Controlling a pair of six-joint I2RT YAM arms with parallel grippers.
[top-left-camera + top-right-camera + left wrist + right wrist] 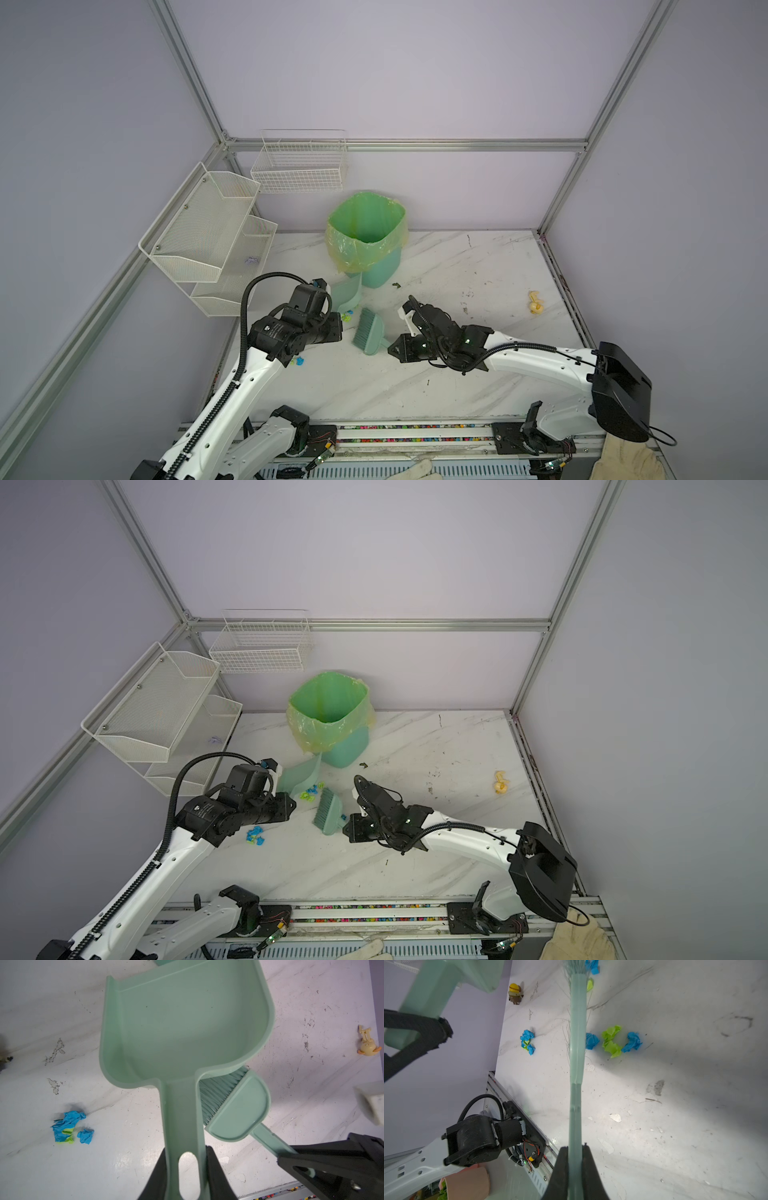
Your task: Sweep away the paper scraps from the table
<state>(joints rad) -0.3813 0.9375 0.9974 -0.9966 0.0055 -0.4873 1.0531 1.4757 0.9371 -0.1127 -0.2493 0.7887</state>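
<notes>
My left gripper [188, 1149] is shut on the handle of a mint-green dustpan [187, 1028] [348, 295], which is tilted up beside the bin. My right gripper [575, 1148] is shut on the thin handle of the matching brush [577, 1043]. The brush head [369, 331] is held above the table [457, 374] just right of the pan. Blue and lime paper scraps [309, 791] lie between pan and bristles. Another cluster of scraps [254, 835] sits under my left arm. In the right wrist view, scraps [612, 1041] lie on both sides of the brush handle.
A teal bin with a green liner [368, 237] stands behind the dustpan. White mesh shelves [208, 232] and a wire basket [299, 166] hang at the back left. A yellow toy [535, 302] lies far right, and a dark speck [396, 285] sits near the bin.
</notes>
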